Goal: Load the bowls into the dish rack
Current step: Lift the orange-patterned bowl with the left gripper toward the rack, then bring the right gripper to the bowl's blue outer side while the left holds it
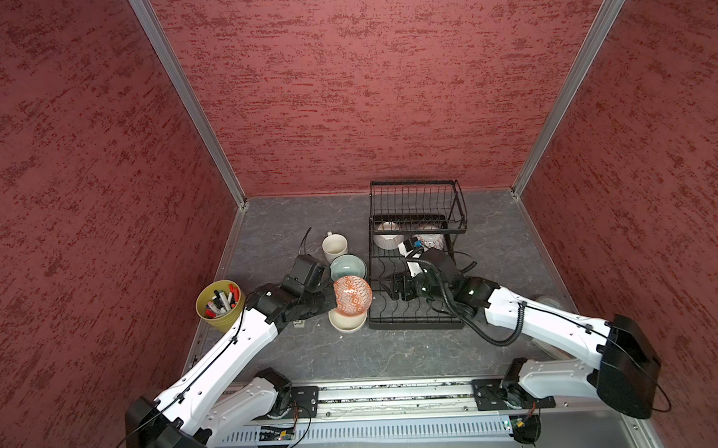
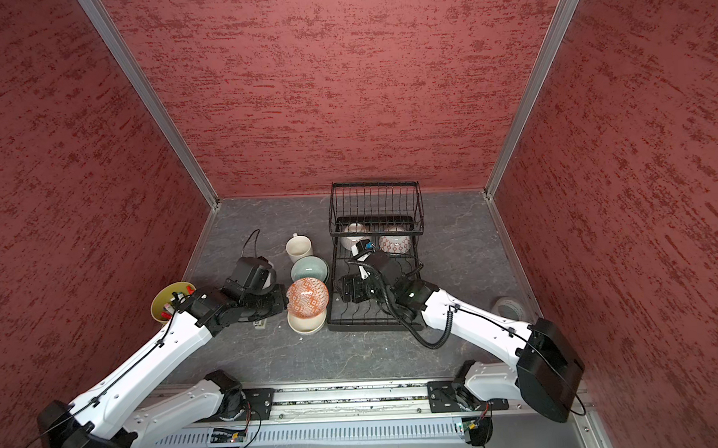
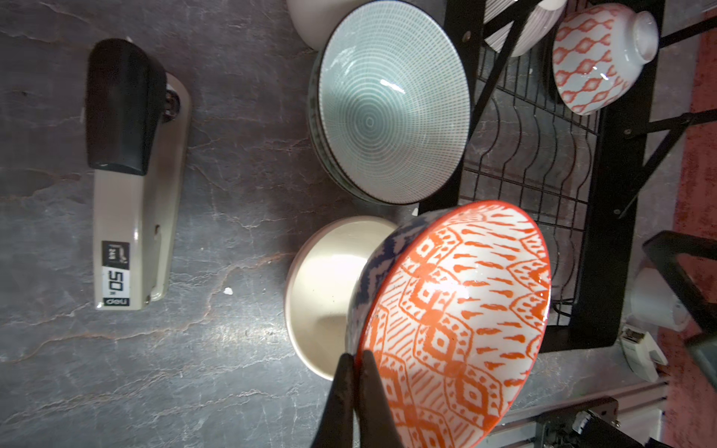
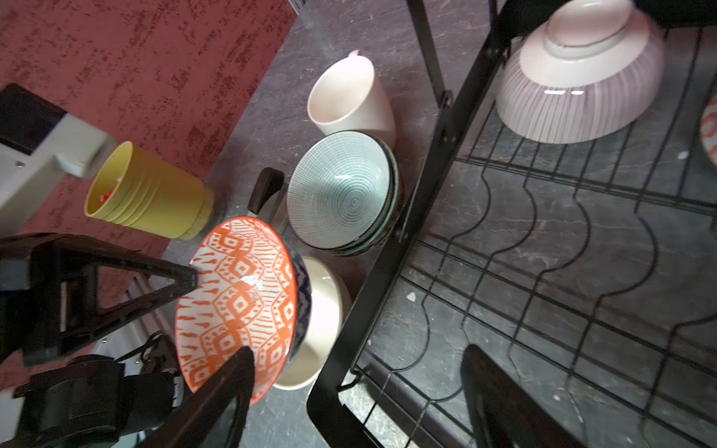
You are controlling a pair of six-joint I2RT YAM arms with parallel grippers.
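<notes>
My left gripper [image 3: 356,358] is shut on the rim of an orange-patterned bowl [image 3: 458,318], holding it tilted on edge above a plain cream bowl [image 3: 326,294]. In both top views this bowl [image 1: 352,296] [image 2: 308,298] hangs just left of the dish rack [image 1: 415,318]. A pale green bowl [image 1: 348,267], stacked on others, sits behind it. My right gripper [image 4: 357,351] stands open over the rack's lower tier [image 4: 388,271], facing the held bowl [image 4: 240,302], nothing between its fingers. A pink-striped bowl [image 4: 578,89] and an orange-and-white bowl [image 3: 597,66] lie upside down at the rack's back.
A cream mug [image 1: 334,247] stands behind the green bowl. A yellow-green pot of markers [image 1: 220,304] is at the far left and a stapler [image 3: 128,174] lies under my left arm. A tape roll [image 2: 508,308] sits at the right. The upper basket [image 1: 415,206] overhangs the rack's back.
</notes>
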